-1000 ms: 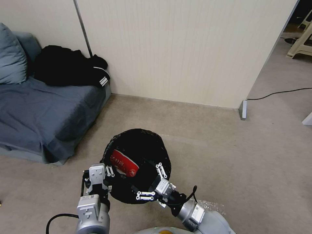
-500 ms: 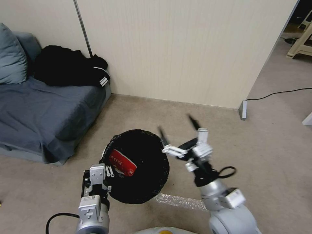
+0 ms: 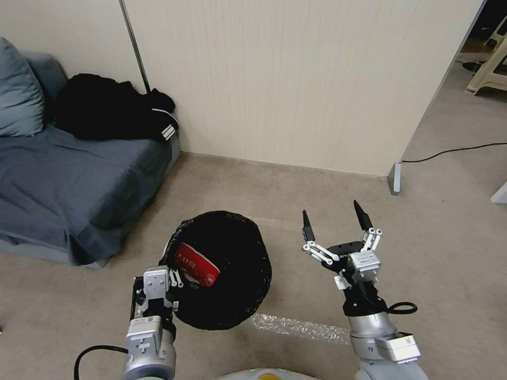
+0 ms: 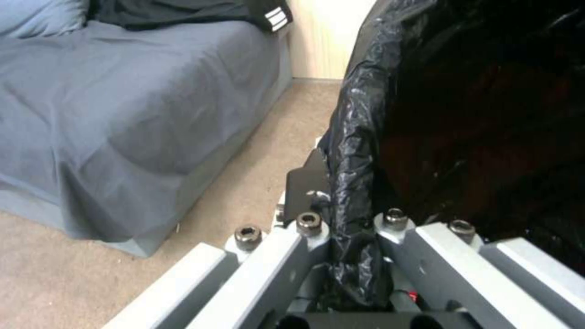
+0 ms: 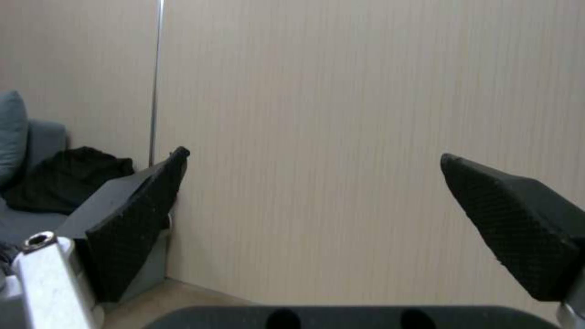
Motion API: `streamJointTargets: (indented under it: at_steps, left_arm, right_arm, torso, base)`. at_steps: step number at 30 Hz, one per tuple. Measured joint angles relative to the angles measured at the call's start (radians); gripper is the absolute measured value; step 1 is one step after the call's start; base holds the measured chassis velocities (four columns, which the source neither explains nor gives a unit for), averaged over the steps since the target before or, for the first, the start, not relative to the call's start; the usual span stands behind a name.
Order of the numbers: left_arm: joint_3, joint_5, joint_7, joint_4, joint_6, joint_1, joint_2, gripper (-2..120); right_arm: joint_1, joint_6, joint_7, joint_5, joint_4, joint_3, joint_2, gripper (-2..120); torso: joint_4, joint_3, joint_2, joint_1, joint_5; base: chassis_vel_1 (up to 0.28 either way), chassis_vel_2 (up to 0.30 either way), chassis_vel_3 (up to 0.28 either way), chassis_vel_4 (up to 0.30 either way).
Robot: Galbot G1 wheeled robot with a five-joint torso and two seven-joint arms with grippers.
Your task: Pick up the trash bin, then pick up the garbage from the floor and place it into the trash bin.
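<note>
The trash bin (image 3: 232,295), lined with a black bag, hangs tilted above the floor in the head view. My left gripper (image 3: 171,278) is shut on its near-left rim. In the left wrist view the black liner (image 4: 356,183) is pinched between the fingers (image 4: 308,183). A red-white packet (image 3: 194,264) of garbage lies inside the bin. My right gripper (image 3: 334,217) is open to the right of the bin, raised, fingertips pointing at the wall. Its two black pads (image 5: 137,214) stand wide apart with nothing between them.
A grey sofa (image 3: 68,184) with a black garment (image 3: 113,113) stands at the left. The beige wall (image 3: 296,79) runs across ahead. A strip of silver plastic sheet (image 3: 296,326) lies on the floor near my base. A black cable (image 3: 449,151) trails at the right.
My right gripper came out of the bin's mouth, swung right and up, and now points at the wall, open. The packet stays in the bin. The left gripper keeps its hold.
</note>
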Motion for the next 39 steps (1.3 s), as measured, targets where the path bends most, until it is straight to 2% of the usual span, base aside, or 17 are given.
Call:
streamJointTargets:
  at_steps: [19, 39]
  left_arm:
    - [0.022, 0.011, 0.001, 0.013, -0.002, -0.001, -0.005, 0]
    - [0.015, 0.010, 0.002, 0.013, -0.003, 0.004, 0.003, 0]
  right_arm:
    - [0.006, 0.016, 0.000, 0.034, -0.028, -0.019, -0.005, 100]
    - [0.025, 0.005, -0.014, 0.018, -0.039, -0.026, -0.015, 100]
  torso:
    - [0.0000, 0.000, 0.000, 0.000, 0.0000]
    - [0.0000, 0.000, 0.000, 0.000, 0.0000]
  base:
    - [0.036, 0.043, 0.040, 0.038]
    - [0.118, 0.121, 0.115, 0.114]
